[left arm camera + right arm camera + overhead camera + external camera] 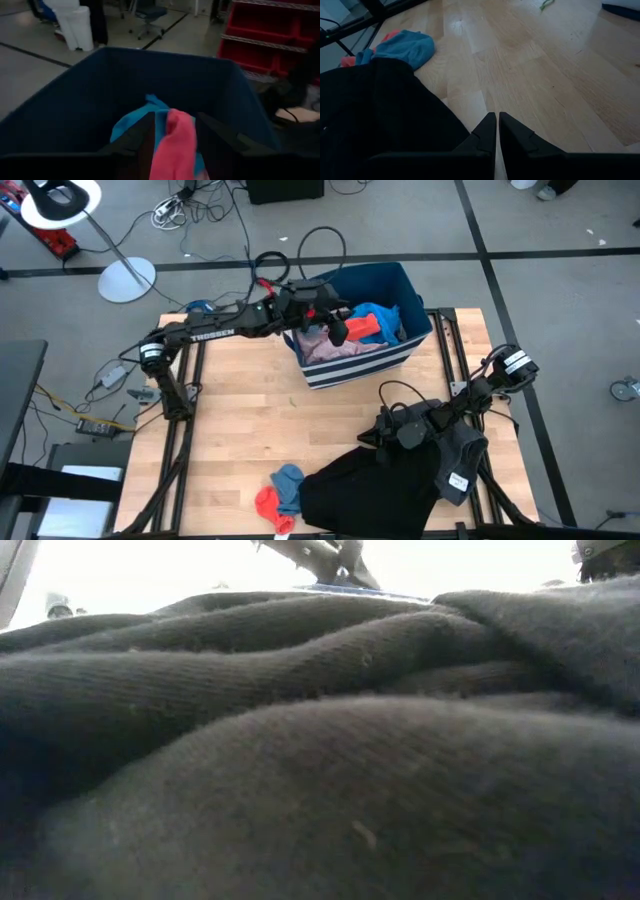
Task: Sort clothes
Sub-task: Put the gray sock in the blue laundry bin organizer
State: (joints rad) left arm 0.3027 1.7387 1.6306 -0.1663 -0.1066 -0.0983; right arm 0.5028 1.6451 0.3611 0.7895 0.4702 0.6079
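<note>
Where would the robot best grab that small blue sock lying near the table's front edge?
Probably from straight above, pinching the raised bunched middle of the blue sock. It lies crumpled on the table, touching the red sock and beside the black garment, so a top pinch should avoid snagging them.

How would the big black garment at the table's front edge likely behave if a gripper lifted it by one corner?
The black garment lies in soft folds, so it would probably hang limp and drape. It spreads wider than the socks beside it, so likely drags. Its knit surface looks grippy, not slippery.
</note>
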